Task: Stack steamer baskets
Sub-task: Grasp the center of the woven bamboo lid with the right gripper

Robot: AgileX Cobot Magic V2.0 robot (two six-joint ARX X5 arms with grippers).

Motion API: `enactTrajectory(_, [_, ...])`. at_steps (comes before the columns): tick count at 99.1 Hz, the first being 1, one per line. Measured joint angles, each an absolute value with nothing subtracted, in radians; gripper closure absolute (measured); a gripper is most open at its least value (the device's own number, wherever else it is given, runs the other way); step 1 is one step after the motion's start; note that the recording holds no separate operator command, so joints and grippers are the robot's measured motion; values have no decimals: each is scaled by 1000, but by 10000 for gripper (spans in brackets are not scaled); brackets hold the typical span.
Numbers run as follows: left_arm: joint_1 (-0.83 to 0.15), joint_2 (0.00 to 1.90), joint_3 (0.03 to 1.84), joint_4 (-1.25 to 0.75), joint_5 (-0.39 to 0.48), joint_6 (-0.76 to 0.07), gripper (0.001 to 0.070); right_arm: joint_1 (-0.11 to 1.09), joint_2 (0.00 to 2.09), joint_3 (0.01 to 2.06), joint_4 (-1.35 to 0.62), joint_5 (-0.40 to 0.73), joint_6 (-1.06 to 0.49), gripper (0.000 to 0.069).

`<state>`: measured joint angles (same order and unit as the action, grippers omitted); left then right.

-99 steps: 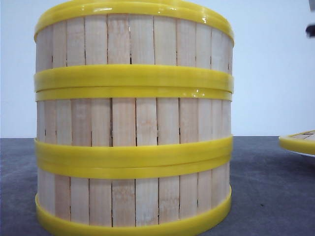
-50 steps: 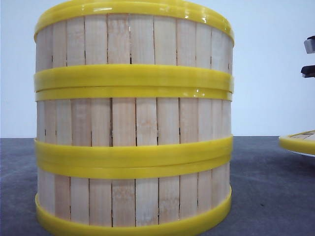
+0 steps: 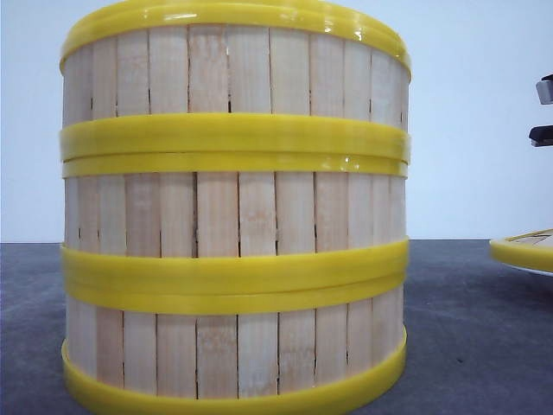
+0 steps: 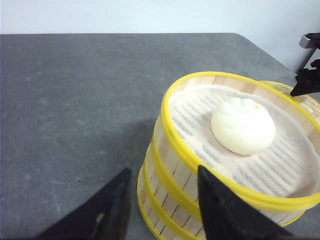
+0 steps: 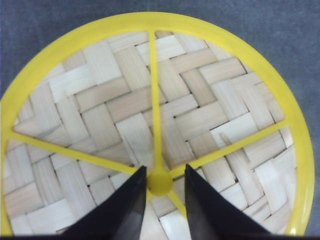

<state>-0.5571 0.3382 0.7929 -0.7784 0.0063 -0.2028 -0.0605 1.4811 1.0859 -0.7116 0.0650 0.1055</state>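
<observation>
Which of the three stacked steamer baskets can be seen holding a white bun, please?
The top basket of the stack: the left wrist view shows a white bun on its liner. The middle basket and bottom basket show only their walls.

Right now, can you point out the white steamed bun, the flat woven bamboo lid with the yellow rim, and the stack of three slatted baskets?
White steamed bun (image 4: 243,125): left wrist view, middle of its dome.
Flat woven bamboo lid (image 5: 100,95): right wrist view, on the weave.
Stack of three slatted baskets (image 3: 233,207): front view, middle basket's wall.
</observation>
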Motion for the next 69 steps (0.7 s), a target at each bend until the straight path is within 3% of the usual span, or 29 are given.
enactTrajectory(47, [-557, 338, 793, -778, 6, -202, 472, -67, 1481, 1086, -706, 33, 106, 562])
enactTrajectory(69, [-557, 338, 793, -778, 6, -203, 472, -67, 1481, 1086, -706, 26, 107, 621])
